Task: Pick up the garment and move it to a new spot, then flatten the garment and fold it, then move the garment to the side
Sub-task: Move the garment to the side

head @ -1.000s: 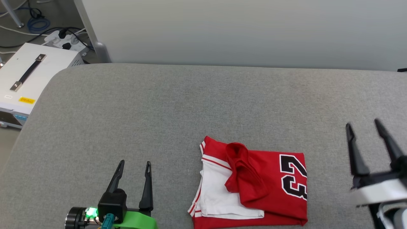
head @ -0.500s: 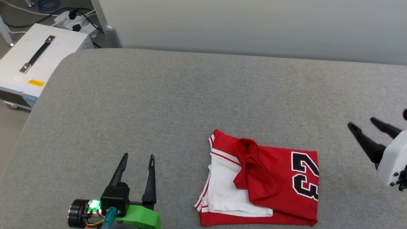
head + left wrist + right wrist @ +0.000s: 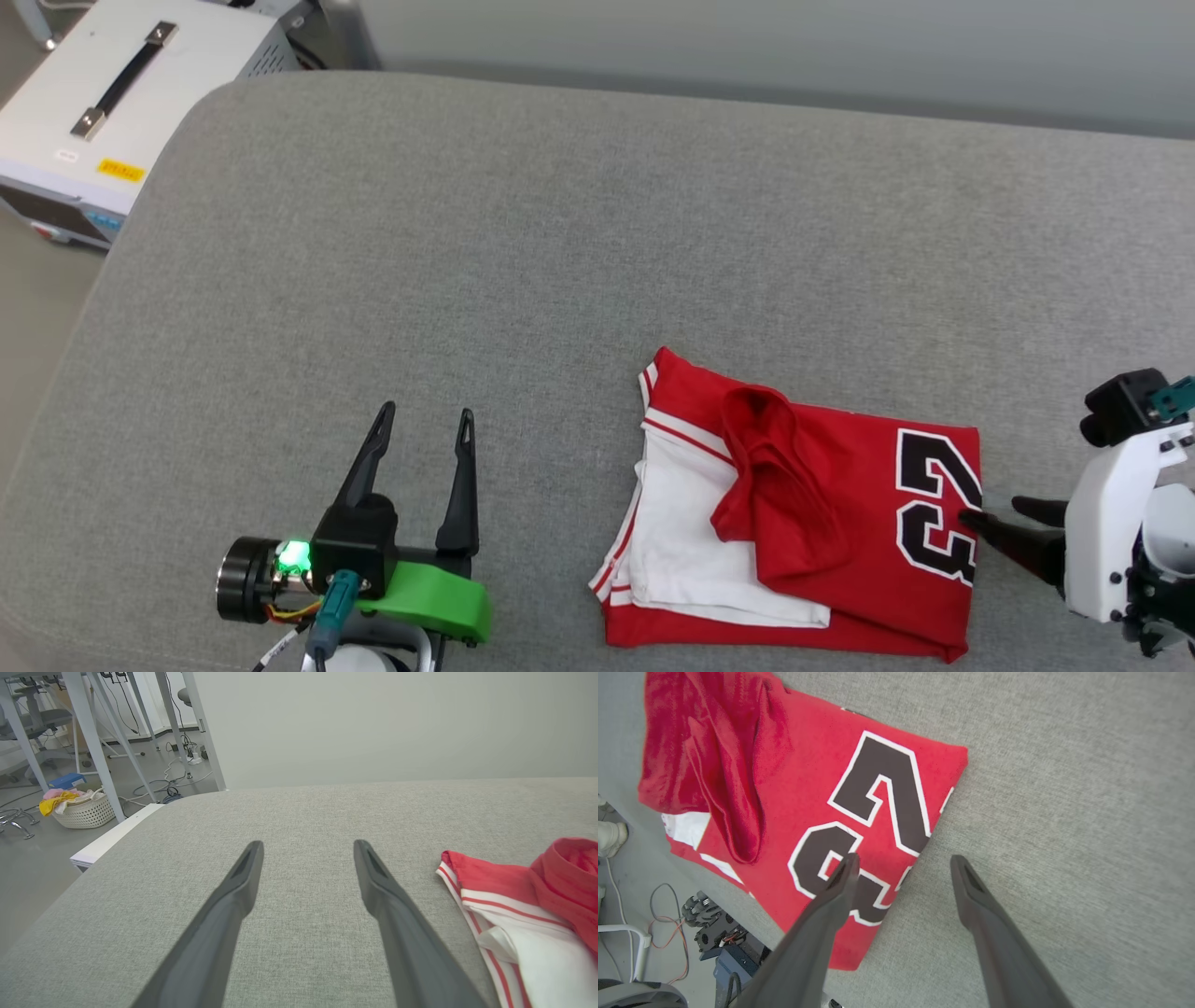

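The left pincer (image 3: 427,411) hovers low over bare grey fabric, its two dark fingers spread wide with nothing between them. The right pincer (image 3: 990,510) is likewise released and empty, its fingers pointing sideways at the garment (image 3: 840,504).

That garment lies folded into a rough rectangle on the worktop (image 3: 560,233), between the two pincers: well off to the right of the left one, and right at the tips of the right one. The black "23" sits on the end nearest the right pincer. Looking along that pincer (image 3: 904,857), one finger reaches over the number and the other over bare grey cloth, so the garment's (image 3: 887,793) edge runs between them; I cannot tell whether a tip touches the fabric. A white sleeve with striped trim faces the left pincer (image 3: 306,842), with a bunched red fold of the garment (image 3: 514,891) just behind it.

Beyond the left pincer's fingertips the worktop stretches away bare. Past its far-left corner stands a white box (image 3: 103,121) with a black handle, farther off a basket (image 3: 84,812) of clothes on the floor, and a plain grey wall (image 3: 373,728).
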Available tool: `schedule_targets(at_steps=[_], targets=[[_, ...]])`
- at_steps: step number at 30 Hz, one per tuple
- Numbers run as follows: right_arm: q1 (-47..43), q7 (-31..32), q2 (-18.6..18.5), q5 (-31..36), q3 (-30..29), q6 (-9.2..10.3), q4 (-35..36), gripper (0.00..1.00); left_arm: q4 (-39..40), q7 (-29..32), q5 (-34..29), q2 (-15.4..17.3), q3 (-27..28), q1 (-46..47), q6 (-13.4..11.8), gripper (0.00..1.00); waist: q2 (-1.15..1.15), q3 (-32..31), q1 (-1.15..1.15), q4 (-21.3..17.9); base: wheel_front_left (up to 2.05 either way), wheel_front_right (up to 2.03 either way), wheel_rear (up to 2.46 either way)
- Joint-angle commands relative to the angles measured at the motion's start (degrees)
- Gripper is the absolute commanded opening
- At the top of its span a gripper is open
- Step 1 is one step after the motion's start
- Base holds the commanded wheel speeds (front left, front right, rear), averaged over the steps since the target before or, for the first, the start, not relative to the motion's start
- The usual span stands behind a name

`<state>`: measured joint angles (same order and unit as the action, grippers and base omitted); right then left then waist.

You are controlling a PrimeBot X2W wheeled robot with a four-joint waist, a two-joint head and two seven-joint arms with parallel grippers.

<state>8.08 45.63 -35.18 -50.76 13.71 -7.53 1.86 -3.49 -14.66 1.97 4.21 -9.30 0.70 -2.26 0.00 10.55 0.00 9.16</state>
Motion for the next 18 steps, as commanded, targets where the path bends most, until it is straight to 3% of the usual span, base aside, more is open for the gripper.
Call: schedule_targets(at_steps=[1,10,16,18], targets=[[-0.5,-0.3,0.5,-0.6,0.5,0.04,-0.8,1.0,0.2,-0.3,-0.1,-0.2,-0.2,1.3,0.1,1.0,0.0,2.0,0.0,1.2,0.0,0.0,0.0],[0.8,-3.1,3.8,-3.6,6.2,0.04,-6.5,1.0,0.0,-0.3,-0.1,-0.6,-0.7,3.5,0.1,1.0,0.0,5.4,0.0,2.4,0.0,0.0,0.0],[1.1,-5.2,3.3,-4.5,10.9,0.04,-8.5,1.0,-0.2,-0.3,-0.1,-0.7,-0.8,4.1,0.1,1.0,0.0,5.8,0.0,2.5,0.0,0.0,0.0],[1.5,-7.0,3.0,-4.9,11.4,0.04,-8.8,0.18,-0.4,-0.3,-0.1,-0.7,-0.7,4.1,0.0,1.0,0.0,5.6,0.0,2.3,0.0,0.0,0.0]])
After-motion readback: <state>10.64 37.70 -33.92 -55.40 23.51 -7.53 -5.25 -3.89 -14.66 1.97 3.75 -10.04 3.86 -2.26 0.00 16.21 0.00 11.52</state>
